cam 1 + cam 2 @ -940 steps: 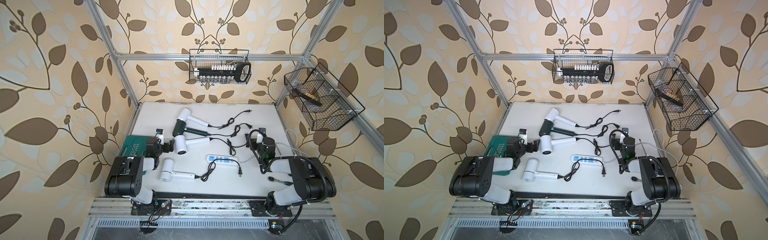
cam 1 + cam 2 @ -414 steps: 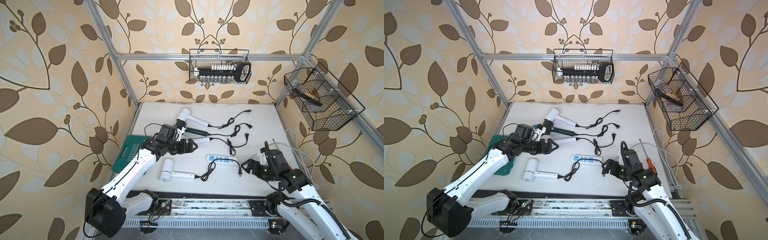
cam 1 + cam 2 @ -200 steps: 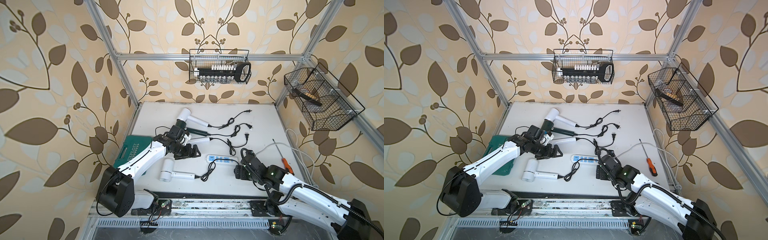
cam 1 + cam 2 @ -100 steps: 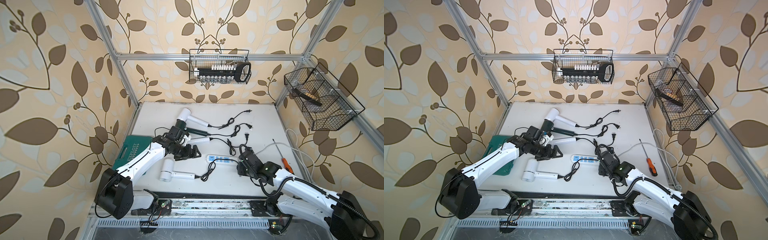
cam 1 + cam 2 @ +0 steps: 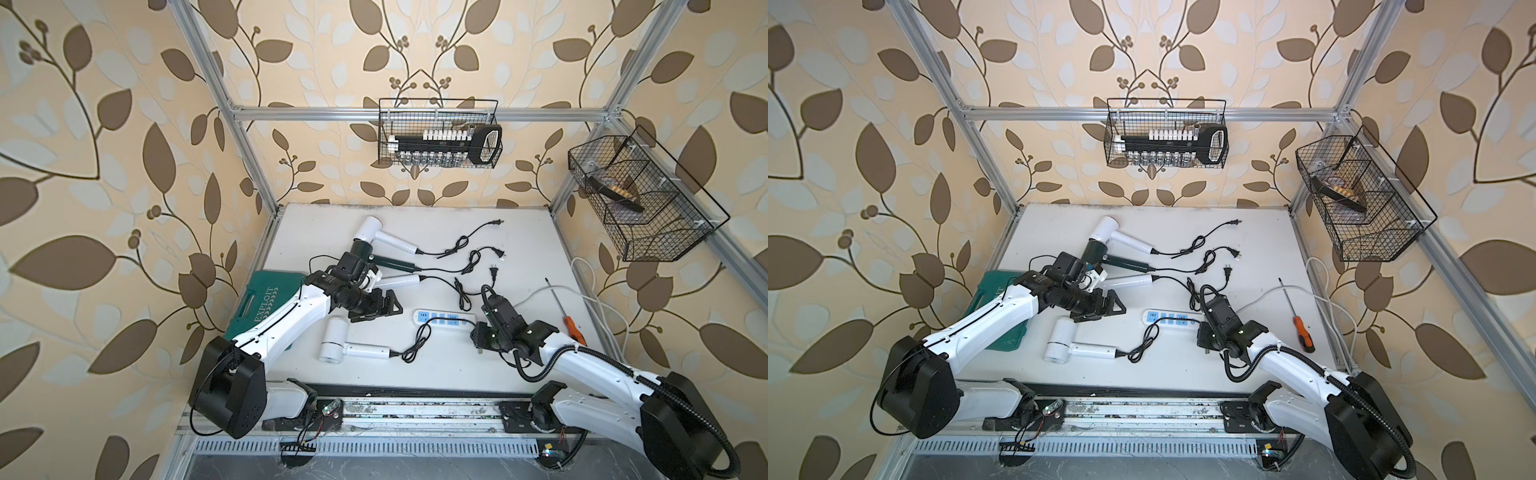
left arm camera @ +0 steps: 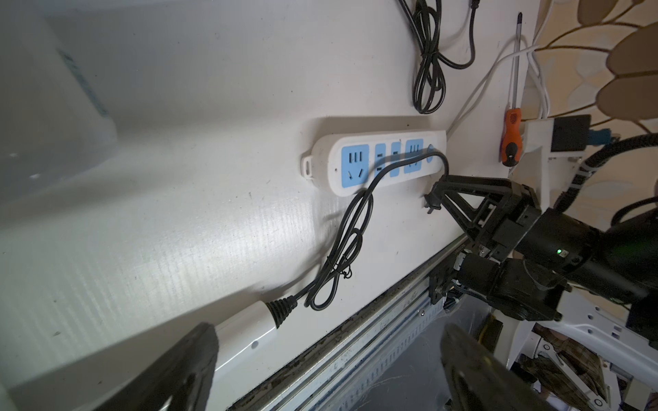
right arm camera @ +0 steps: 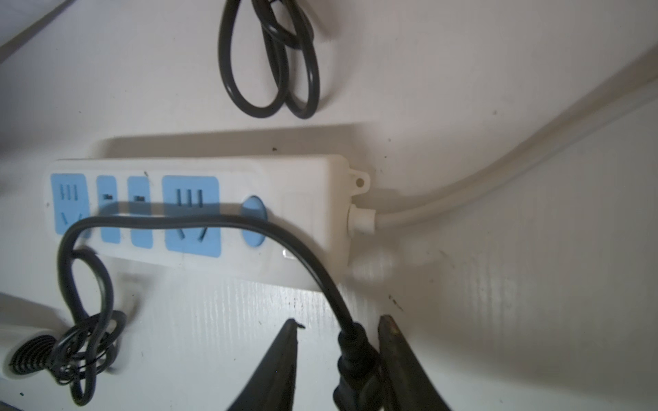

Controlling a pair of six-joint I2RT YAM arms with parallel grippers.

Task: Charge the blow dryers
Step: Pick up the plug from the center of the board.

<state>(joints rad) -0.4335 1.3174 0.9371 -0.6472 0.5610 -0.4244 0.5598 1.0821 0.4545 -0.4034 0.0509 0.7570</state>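
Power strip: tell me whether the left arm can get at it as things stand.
Probably yes. The left gripper hangs open beside one end of the power strip, nothing between them. A black cord lies across the sockets, and the right gripper sits at the other end.

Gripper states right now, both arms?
Left gripper: open, holding nothing.
Right gripper: partly open, closing on the black plug of the nearest white blow dryer.

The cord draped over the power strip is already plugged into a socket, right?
No. The cord is draped over the power strip, but its plug is off it, between the fingers of the right gripper: see the left wrist view.
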